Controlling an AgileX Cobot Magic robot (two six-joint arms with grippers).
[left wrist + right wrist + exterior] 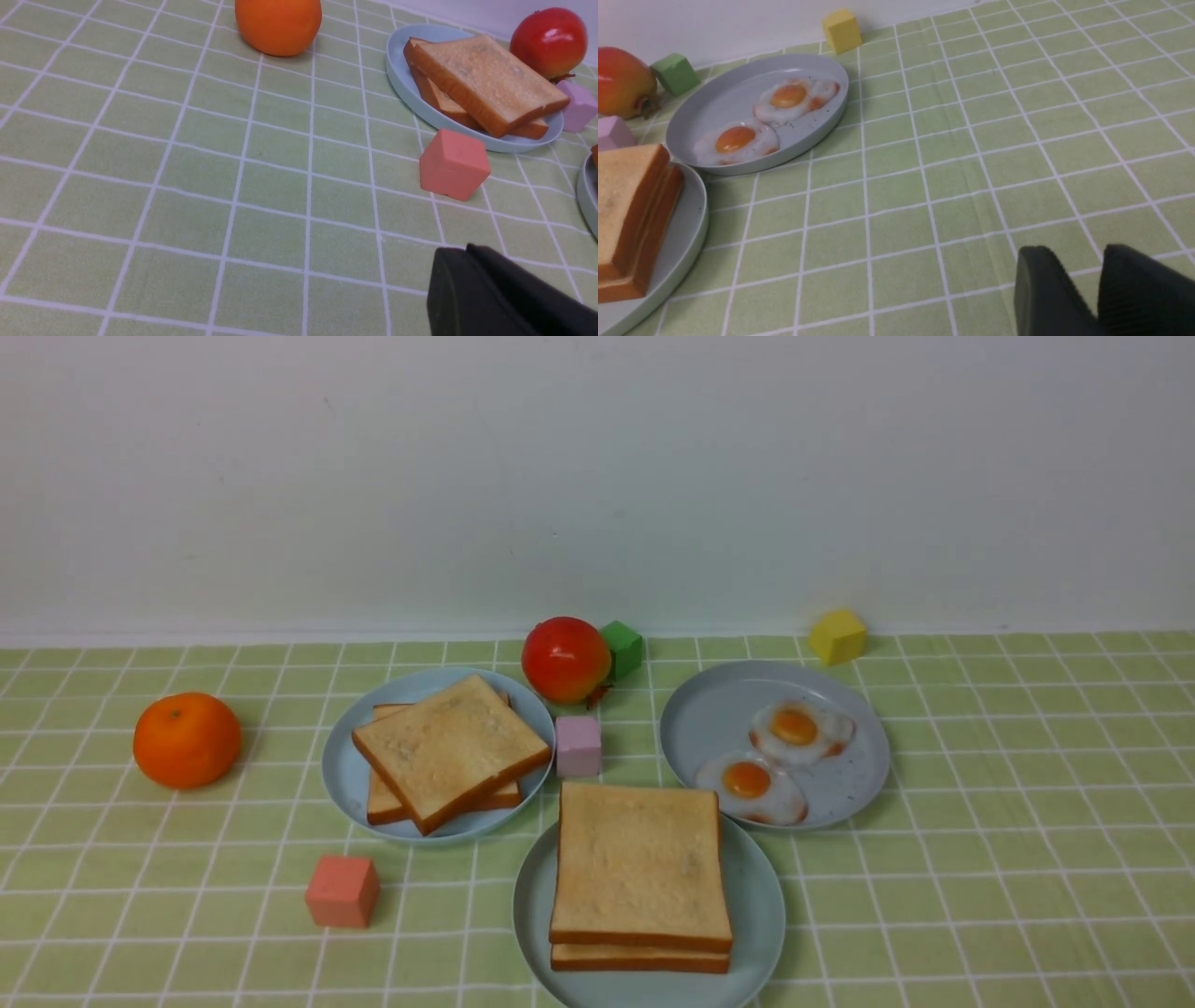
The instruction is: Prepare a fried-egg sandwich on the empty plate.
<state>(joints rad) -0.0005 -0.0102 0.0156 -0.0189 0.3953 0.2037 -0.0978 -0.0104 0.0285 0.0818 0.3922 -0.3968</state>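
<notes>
Green checked cloth (1008, 896) covers the table, and on its near middle sits the pale mint plate (761, 905) carrying two toast slices (639, 863) stacked squarely, one atop the other; whether an egg lies between them cannot be told, since only the brown crusts show at the stack's edge. Behind and to the right, a greyish-blue plate (700, 719) holds two fried eggs (775, 761) lying side by side and touching. Behind and to the left, another greyish-blue plate (341, 765) bears two more toast slices (448, 747), the upper one skewed across the lower. A pink-lilac cube (578, 745) stands between these two rear plates, with a red apple (565, 659) just behind it and a green cube (623, 649) touching the apple's right side. A yellow cube (837, 636) rests near the wall, an orange (187, 739) sits well to the left, and a salmon cube (342, 890) lies in front of the left plate. Neither arm shows in the front view. The left gripper (467, 261) hangs over bare cloth near the salmon cube with its dark fingers pressed together, holding nothing. The right gripper (1099, 280) hangs over bare cloth well to the right of the plates, its two fingers parted by a narrow gap and empty.
</notes>
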